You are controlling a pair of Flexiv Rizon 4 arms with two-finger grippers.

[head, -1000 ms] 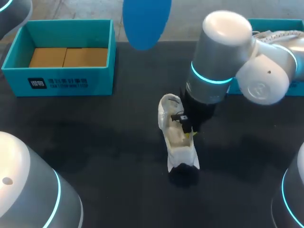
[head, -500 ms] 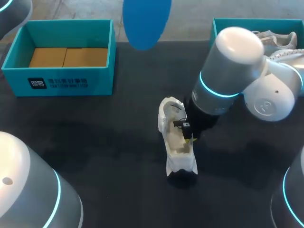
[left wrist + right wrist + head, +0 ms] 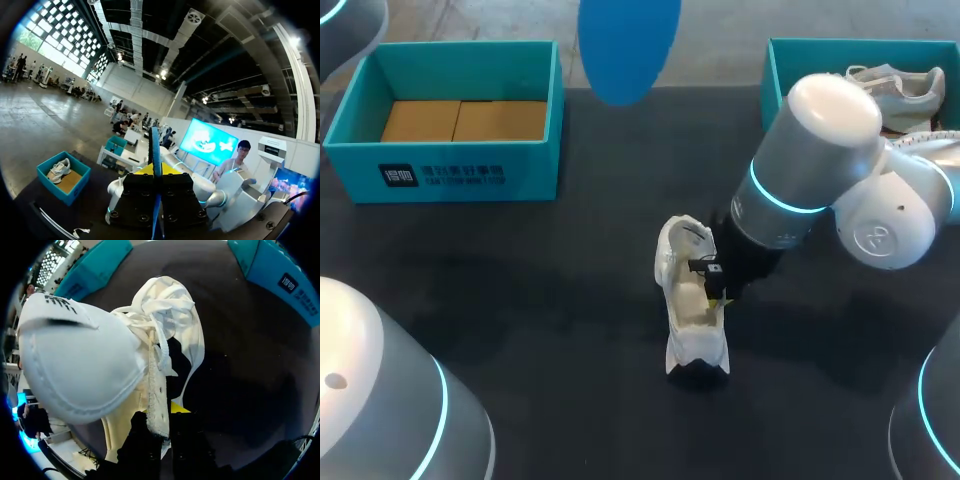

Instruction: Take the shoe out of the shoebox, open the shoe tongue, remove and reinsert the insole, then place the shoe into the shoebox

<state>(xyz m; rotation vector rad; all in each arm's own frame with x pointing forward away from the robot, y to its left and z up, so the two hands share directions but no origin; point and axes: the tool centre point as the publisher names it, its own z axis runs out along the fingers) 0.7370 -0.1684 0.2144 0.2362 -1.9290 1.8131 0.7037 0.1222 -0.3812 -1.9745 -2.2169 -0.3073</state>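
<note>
Mid-table, well apart from both boxes, lies the white shoe (image 3: 692, 300). The right gripper (image 3: 719, 290) pinches the upper's laced edge, one finger pressed on each side of it. The left gripper (image 3: 156, 172) clamps the blue insole (image 3: 154, 147) edge-on. The teal shoebox (image 3: 450, 175) has a black printed label on its front wall.

Dark table (image 3: 520, 300), two tan slabs (image 3: 463, 120), likely cardboard, pale sneaker (image 3: 898, 85) far right.
</note>
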